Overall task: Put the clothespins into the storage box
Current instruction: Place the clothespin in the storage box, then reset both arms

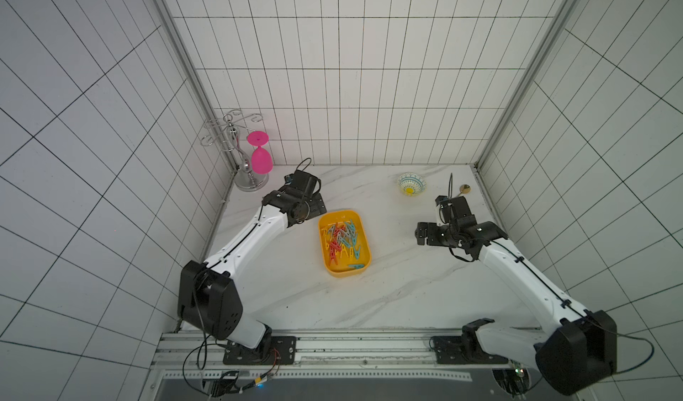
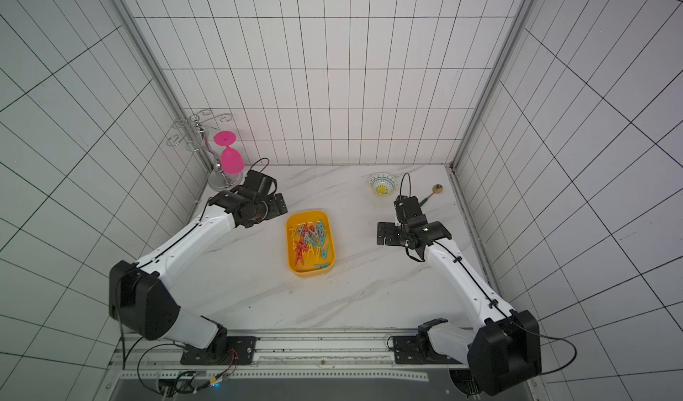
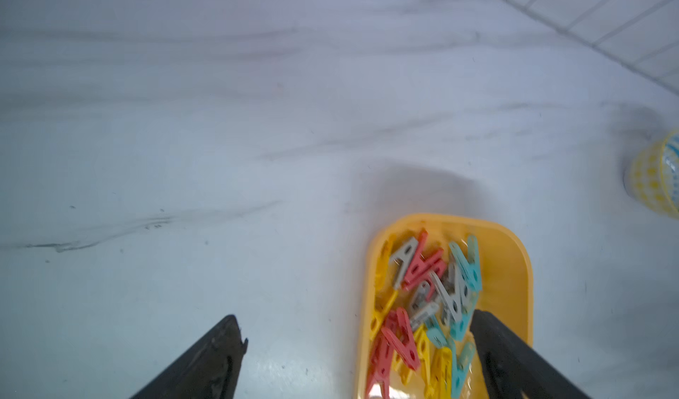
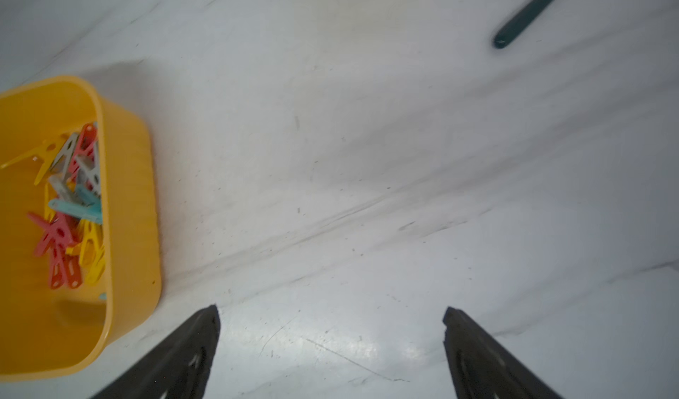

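The box sits on the desk near its middle, long side running front to back, in both top views. All the clothespins in view lie inside it, a loose heap of red, yellow, teal and grey filling the far and middle parts; a lone teal pin lies at the near end against the wall, apart from the heap.

The left pincer stands wide, nothing between its fingers; it hangs just beside the box's far left corner, and in the left wrist view one finger crosses the box's edge while the other is over bare desk. The right pincer is also wide and holds nothing, over bare desk well apart from the box on its right side; the right wrist view shows the box's outer wall and some clothespins over the rim.

A patterned bowl stands near the far right corner, a spoon just to its right, its dark handle partly hidden behind the right arm. In the far left corner a pink glass hangs upside down on a metal rack
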{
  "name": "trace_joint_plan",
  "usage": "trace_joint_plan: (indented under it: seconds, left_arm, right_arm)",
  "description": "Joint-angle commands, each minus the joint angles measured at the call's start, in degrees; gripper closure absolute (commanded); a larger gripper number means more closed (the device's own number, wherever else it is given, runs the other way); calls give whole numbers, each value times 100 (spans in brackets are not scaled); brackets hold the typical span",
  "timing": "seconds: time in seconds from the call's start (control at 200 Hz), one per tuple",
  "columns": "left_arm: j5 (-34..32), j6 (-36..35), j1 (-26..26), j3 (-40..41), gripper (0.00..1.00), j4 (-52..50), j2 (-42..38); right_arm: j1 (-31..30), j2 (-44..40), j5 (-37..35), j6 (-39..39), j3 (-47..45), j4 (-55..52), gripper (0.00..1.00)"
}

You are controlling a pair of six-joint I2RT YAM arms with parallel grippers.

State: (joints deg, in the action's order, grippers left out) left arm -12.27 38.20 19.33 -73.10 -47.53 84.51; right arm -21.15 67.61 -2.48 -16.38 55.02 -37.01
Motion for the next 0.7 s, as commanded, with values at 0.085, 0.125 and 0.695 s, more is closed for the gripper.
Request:
trace_joint_plan:
  seconds: [0.085, 0.125, 0.695]
  left_arm:
    - [-1013, -1108, -619, 1833, 2, 1981, -1045]
    - [-1291, -1385, -624, 2307, 2, 2607, -1261]
    - [-630, -2446, -1897, 4474, 1, 6531, -1236]
  right_arm:
    - [1138, -792, -1129, 683, -1130, 1781, 1]
    - [1422, -973, -1125, 782, -1538, 2350, 1]
    - [2486, 1030, -556, 700, -3099, 7370, 1]
